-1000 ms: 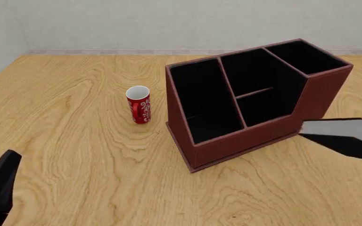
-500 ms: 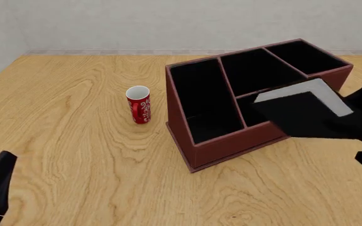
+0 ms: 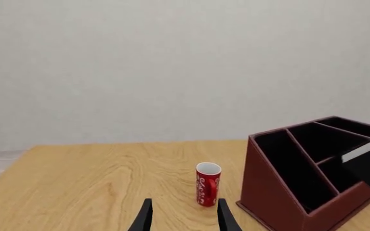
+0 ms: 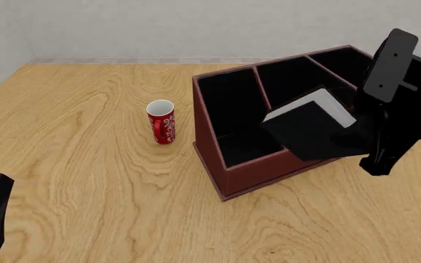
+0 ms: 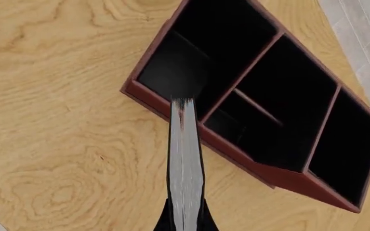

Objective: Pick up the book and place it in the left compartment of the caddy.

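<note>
Nearest the camera, the left gripper [image 3: 183, 219] is sitting low at the front-left corner of the wooden table [image 4: 86, 181], well apart from everything else. Its fingers [image 3: 145, 217] are standing parted with nothing between them; through the gap, the left wrist view is showing a red mug on the tabletop.

Further in, the red mug [image 4: 161, 121] is standing upright on the table, just beside the caddy's left wall but not touching it.

The caddy [image 4: 269, 164] is resting on the table, angled so its low front wall is facing forward and to the right. The left compartment [image 4: 234, 118] is lying open, black-lined, with nothing inside.

The right gripper [image 5: 183, 217] is clamping the book [image 4: 309, 129] by its upper end; in the right wrist view the fingers are pressing against both covers, white page edges showing between them. The book is hanging in the air, tilted, above the caddy's front middle section, its leading corner reaching toward the divider beside the left compartment. It is not touching the caddy as far as the views are showing.
</note>
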`<control>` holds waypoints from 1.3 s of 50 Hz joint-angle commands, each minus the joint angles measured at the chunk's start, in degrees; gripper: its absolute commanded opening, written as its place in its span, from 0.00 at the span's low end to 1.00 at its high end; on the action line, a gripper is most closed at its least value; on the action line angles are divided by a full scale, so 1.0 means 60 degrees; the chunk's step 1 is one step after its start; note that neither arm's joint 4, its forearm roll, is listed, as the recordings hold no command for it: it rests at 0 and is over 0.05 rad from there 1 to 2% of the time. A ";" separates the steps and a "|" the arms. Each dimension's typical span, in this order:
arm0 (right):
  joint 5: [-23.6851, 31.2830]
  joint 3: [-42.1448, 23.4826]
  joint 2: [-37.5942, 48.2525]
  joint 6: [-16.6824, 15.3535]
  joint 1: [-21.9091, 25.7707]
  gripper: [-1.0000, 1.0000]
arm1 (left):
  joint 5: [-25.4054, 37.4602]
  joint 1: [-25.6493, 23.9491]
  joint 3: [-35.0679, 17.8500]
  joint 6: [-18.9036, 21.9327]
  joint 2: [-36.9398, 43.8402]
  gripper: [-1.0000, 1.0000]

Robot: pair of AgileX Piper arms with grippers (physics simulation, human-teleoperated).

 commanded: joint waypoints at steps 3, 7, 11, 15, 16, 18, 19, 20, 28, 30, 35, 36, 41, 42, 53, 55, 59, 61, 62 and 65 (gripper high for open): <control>0.0000 -0.0358 0.0575 0.0120 0.0098 0.00 | 0.0108 0.0049 -0.0195 0.0091 -0.0013 1.00; 0.0000 -0.0515 0.0737 -0.0053 -0.0024 0.00 | 0.0183 0.0112 -0.0226 0.0074 -0.0012 1.00; 0.0000 -0.0709 0.0898 -0.0197 -0.0095 0.00 | 0.0571 0.0096 -0.0208 0.0079 0.0108 1.00; 0.0000 -0.0859 0.0986 -0.0284 -0.0041 0.00 | 0.0398 0.0144 -0.0247 -0.0034 -0.0003 1.00; 0.0000 -0.0887 0.1006 -0.0322 -0.0049 0.00 | 0.0395 0.0129 -0.0237 -0.0021 -0.0003 1.00; 0.0000 -0.0977 0.1058 -0.0414 -0.0061 0.00 | 0.0339 0.0146 -0.0240 0.0060 -0.0009 1.00; 0.0000 -0.0982 0.1065 -0.0507 -0.0107 0.00 | 0.0342 0.0159 -0.0235 0.0040 -0.0009 1.00; 0.0000 -0.1062 0.1113 -0.0444 -0.0020 0.00 | 0.0347 0.0168 -0.0230 0.0028 -0.0008 1.00; 0.0000 -0.1205 0.1220 -0.0695 -0.0076 0.00 | 0.0321 0.0220 -0.0218 -0.0019 -0.0012 1.00; 0.0000 -0.1297 0.1272 -0.0728 -0.0096 0.00 | 0.0343 0.0270 -0.0267 -0.0117 -0.0013 1.00; 0.0000 -0.1421 0.1350 -0.0809 -0.0106 0.00 | 0.0542 0.0251 -0.0299 0.0123 0.0004 1.00; 0.0000 -0.1484 0.1379 -0.0786 -0.0067 0.00 | 0.0476 0.0273 -0.0305 0.0093 -0.0006 1.00; 0.0000 -0.1612 0.1490 -0.0783 0.0096 0.00 | 0.0462 0.0181 -0.0341 0.0214 -0.0013 1.00; 0.0000 -0.1677 0.1517 -0.0791 0.0099 0.00 | 0.0459 0.0211 -0.0366 0.0182 -0.0015 1.00; 0.0000 -0.1976 0.1704 -0.0779 0.0150 0.00 | 0.0440 0.0244 -0.0331 0.0154 -0.0015 1.00; 0.0000 -0.1986 0.1739 -0.0770 0.0170 0.00 | 0.0442 0.0245 -0.0323 0.0156 -0.0015 1.00; 0.0000 -0.1979 0.1773 -0.0721 0.0252 0.00 | 0.0440 0.0255 -0.0330 0.0154 -0.0016 1.00; 0.0000 -0.1979 0.1773 -0.0721 0.0252 0.00 | 0.0440 0.0255 -0.0330 0.0154 -0.0016 1.00; 0.0000 -0.1979 0.1773 -0.0721 0.0252 0.00 | 0.0440 0.0255 -0.0330 0.0154 -0.0016 1.00; 0.0000 -0.1979 0.1773 -0.0721 0.0252 0.00 | 0.0440 0.0255 -0.0330 0.0154 -0.0016 1.00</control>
